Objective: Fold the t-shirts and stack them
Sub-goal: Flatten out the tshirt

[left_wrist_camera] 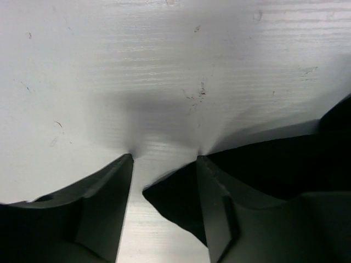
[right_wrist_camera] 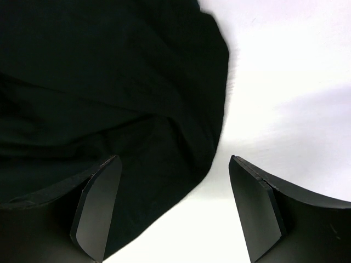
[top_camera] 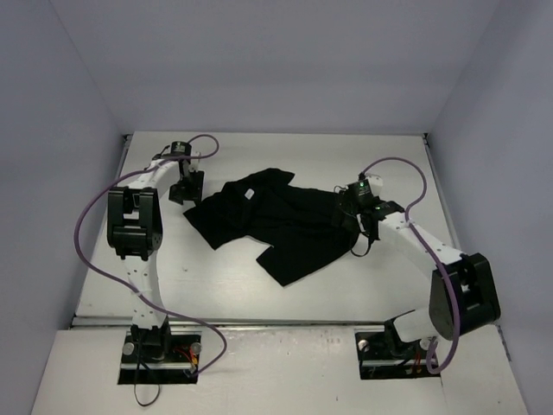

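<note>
The black t-shirt (top_camera: pixel 281 220) lies crumpled and spread in the middle of the white table, a small white label (top_camera: pixel 249 194) showing near its collar. My left gripper (top_camera: pixel 185 189) is open at the shirt's far-left corner, fingertips down at the table. In the left wrist view (left_wrist_camera: pixel 164 159) a pointed corner of the shirt (left_wrist_camera: pixel 181 203) lies between the jaws, against the right finger. My right gripper (top_camera: pixel 347 213) is wide open over the shirt's right edge. In the right wrist view (right_wrist_camera: pixel 173 161) the left finger stands over the shirt (right_wrist_camera: pixel 109 98) and the right finger over bare table.
The white table (top_camera: pixel 216 277) is enclosed by grey-violet walls at the left, back and right. Purple cables (top_camera: pixel 406 164) loop off both arms. The arm bases stand at the near edge.
</note>
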You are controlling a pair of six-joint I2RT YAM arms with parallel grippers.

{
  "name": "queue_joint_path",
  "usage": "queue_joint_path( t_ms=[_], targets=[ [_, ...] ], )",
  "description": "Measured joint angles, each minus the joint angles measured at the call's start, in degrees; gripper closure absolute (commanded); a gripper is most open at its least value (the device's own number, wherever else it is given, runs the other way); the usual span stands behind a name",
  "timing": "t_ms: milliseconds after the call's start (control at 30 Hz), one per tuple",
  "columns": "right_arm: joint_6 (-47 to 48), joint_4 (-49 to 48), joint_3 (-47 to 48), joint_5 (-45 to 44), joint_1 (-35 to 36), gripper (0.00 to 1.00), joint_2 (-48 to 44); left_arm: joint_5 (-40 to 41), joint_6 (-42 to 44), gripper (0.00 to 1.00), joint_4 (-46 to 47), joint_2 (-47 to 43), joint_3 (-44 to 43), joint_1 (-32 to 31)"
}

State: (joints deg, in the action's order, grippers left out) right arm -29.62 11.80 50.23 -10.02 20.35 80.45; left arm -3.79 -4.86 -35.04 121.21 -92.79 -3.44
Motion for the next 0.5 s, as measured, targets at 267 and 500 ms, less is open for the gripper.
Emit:
queue_joint_path(
  t_ms=[267,500],
  targets=[
    [-0.5,-4.0,0.6,3.9,-3.2,0.38,14.1,2.8,-4.0,0.83,3.6,-2.6,4.7,-2.5],
    [1.1,-6.0,7.6,4.4,-5.0,0.58,20.8,2.7,-6.5,0.80,4.8,-7.4,11.7,-2.6]
  ],
)
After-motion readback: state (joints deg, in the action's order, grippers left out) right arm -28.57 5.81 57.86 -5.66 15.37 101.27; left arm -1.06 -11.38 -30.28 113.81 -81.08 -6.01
